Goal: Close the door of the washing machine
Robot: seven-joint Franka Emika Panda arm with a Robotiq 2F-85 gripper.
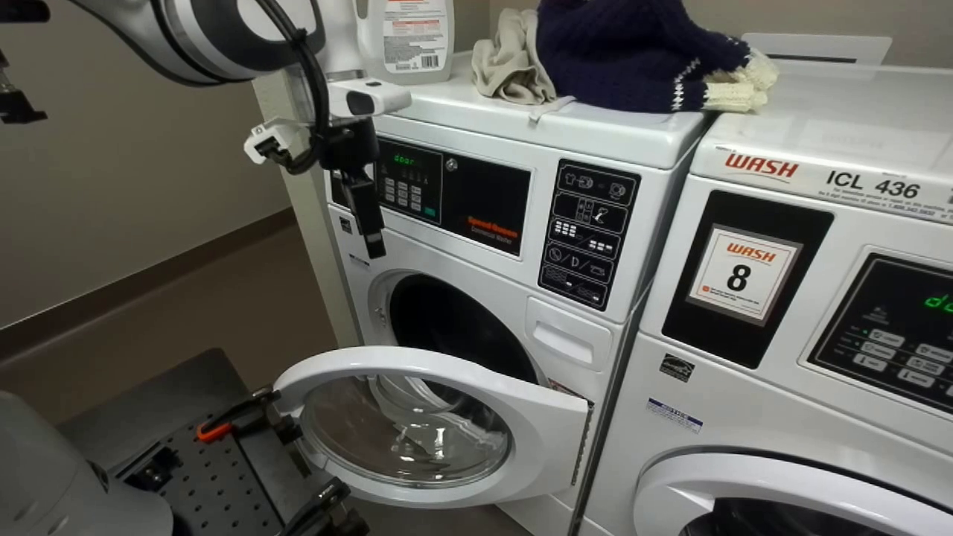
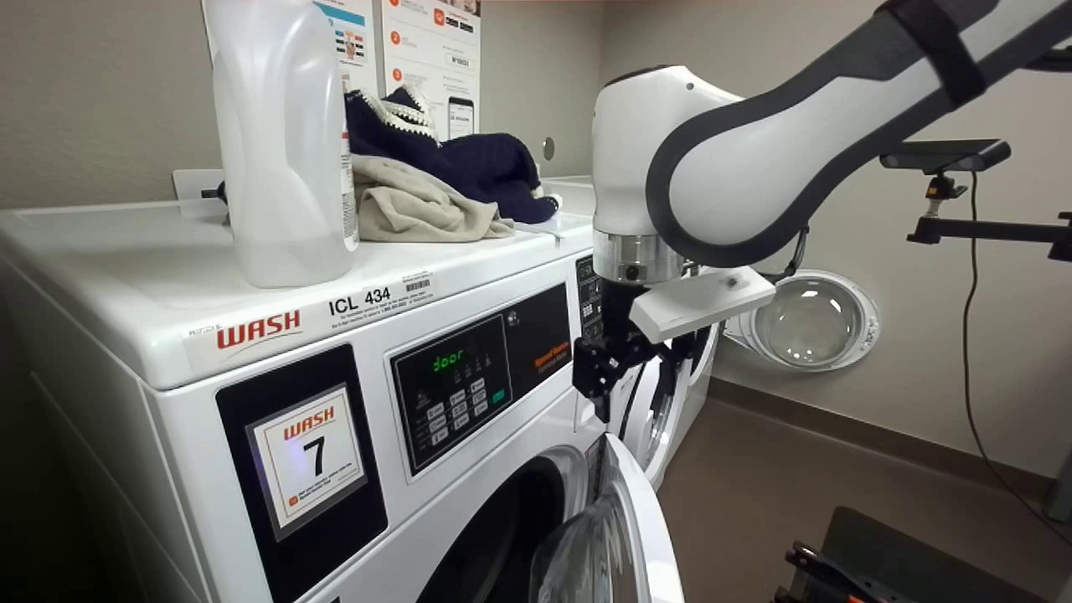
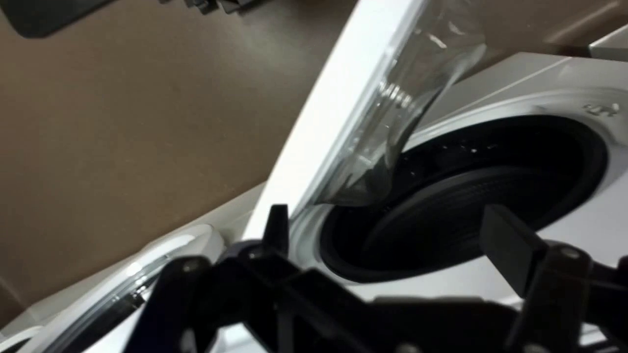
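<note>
Bottle, cloudy white and upright, stands on the surface atop the washer (what it holds, I cannot tell). The washer's round drum gapes, black inside. The door hangs swung out from the washer's front, hinged beside the neighbouring machine; it has a wide white rim and a clear, bulging glass centre. In an exterior view I count two machines, one bottle, one navy sweater and one beige cloth, these last two touching. The jaws are parted, out in front of the washer, higher than the door and clear of it.
</note>
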